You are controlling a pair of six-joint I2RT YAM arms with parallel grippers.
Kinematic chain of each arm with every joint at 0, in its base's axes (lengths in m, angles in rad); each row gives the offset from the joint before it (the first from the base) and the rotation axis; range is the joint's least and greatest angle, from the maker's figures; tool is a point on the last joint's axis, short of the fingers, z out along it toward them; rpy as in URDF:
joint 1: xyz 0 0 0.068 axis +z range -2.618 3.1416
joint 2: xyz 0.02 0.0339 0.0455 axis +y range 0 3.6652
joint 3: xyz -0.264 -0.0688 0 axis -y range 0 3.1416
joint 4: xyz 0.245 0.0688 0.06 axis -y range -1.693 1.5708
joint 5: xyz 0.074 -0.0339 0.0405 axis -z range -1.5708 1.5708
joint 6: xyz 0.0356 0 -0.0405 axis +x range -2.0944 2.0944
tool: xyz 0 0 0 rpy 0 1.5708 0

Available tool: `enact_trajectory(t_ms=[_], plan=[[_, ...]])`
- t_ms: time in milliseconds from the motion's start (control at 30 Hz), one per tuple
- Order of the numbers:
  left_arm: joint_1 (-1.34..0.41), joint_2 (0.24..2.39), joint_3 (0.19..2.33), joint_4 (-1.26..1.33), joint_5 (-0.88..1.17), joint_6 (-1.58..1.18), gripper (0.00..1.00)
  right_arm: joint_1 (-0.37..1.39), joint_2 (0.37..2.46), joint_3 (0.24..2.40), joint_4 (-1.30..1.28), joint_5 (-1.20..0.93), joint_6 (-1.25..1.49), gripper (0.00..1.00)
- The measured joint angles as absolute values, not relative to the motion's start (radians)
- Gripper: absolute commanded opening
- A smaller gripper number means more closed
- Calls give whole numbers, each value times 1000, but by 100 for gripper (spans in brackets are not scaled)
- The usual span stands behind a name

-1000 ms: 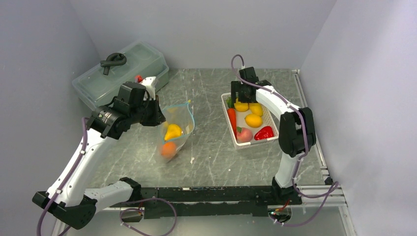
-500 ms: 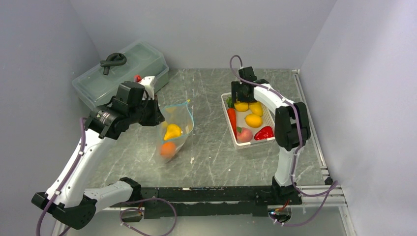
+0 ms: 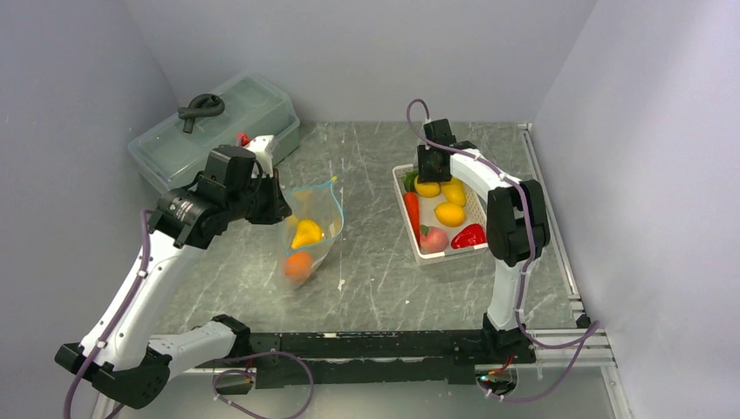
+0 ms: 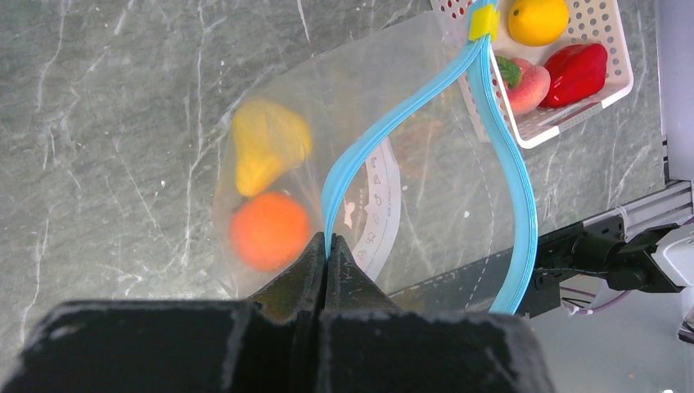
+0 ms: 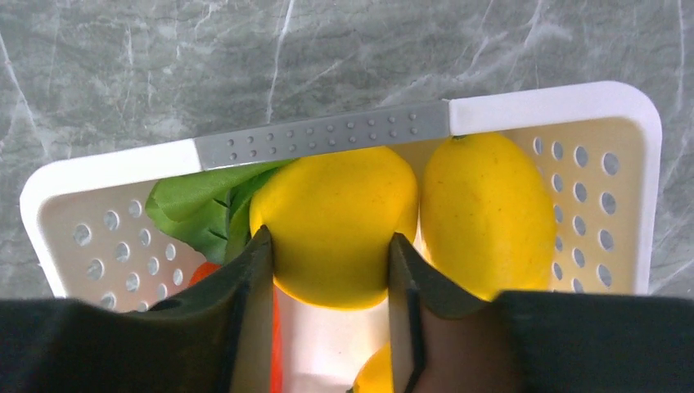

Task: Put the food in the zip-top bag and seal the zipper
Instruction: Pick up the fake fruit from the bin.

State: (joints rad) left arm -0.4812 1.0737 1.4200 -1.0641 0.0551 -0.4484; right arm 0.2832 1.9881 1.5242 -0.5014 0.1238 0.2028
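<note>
The clear zip-top bag (image 3: 316,218) hangs open over the table, with a yellow fruit (image 4: 266,147) and an orange (image 4: 270,229) inside. My left gripper (image 4: 326,246) is shut on one side of the teal-blue zipper (image 4: 393,123) and holds the mouth up. The other side of the strip bows away to the right. My right gripper (image 5: 330,237) reaches into the white basket (image 3: 441,256), both fingers pressed against the sides of a yellow lemon (image 5: 331,205). A second lemon (image 5: 487,213) lies beside it, a green piece (image 5: 196,205) on the other side.
The basket also holds a carrot (image 3: 411,209), another yellow fruit (image 3: 449,214), a pink peach (image 3: 433,238) and a red pepper (image 3: 469,236). A translucent lidded box (image 3: 236,118) with a black object on top stands at the back left. Grey walls close in on three sides.
My right gripper's fingers have closed in from wide apart onto the yellow lemon in the basket. The left arm and the bag have barely moved.
</note>
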Motion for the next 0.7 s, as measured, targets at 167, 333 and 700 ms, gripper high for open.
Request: enact_trajectory(t_ms=[167, 333, 700], plan=[[-481, 1066, 1420, -1064, 55, -450, 0, 282, 1981, 1514, -496, 126, 199, 12], [-481, 1055, 1420, -1064, 56, -450, 0, 282, 1946, 1477, -487, 124, 202, 7], [-481, 1053, 1420, -1060, 66, -450, 0, 282, 1738, 1392, -499, 125, 220, 5]])
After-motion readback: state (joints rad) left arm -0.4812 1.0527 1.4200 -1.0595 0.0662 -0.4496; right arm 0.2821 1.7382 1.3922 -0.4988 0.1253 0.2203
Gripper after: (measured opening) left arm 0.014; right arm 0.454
